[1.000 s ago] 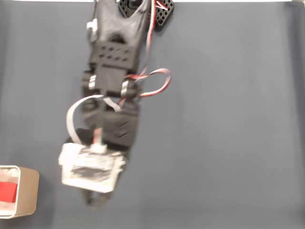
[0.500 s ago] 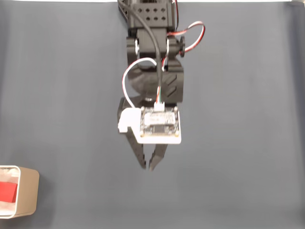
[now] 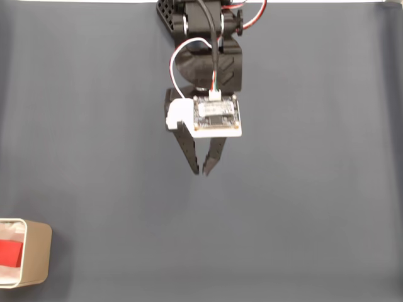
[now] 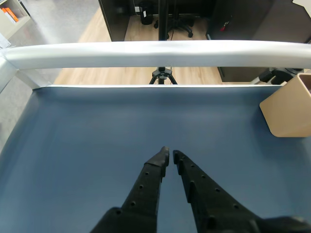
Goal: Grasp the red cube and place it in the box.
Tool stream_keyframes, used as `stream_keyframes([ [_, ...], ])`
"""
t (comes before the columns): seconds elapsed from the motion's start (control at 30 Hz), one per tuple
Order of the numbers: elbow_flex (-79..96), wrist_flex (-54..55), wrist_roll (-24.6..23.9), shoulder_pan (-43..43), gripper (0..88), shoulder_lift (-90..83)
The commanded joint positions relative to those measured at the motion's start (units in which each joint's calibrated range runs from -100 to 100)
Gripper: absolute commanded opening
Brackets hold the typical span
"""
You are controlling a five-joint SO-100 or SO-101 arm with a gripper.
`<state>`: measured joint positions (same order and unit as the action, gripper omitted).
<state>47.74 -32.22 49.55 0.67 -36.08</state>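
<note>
The hand hangs over bare blue counter with its fingers pressed nearly together, gripping nothing. In the fixed view, the red cube sits inside the box at the counter's lower-left edge, well apart from the hand.

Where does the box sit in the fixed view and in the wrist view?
Fixed view: the box sits at the bottom left corner, cut by the left edge, the red cube inside it.
Wrist view: its tan wall is at the right edge, above the middle.
Shared landmark: the gripper, jaws nearly closed, over the blue-grey mat.
</note>
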Motion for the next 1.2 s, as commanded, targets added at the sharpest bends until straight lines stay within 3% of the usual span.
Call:
stream_keyframes([
  [0.0, 4.63, 1.56, -0.20, -0.17, 0.0, -6.81],
  [0.73, 47.06, 1.40, 0.10, -0.38, 0.0, -42.34],
  [0.87, 52.08, -1.63, 0.24, -0.24, 0.0, -48.93],
  [1.17, 52.08, -19.17, -1.07, 0.68, 0.0, -60.19],
])
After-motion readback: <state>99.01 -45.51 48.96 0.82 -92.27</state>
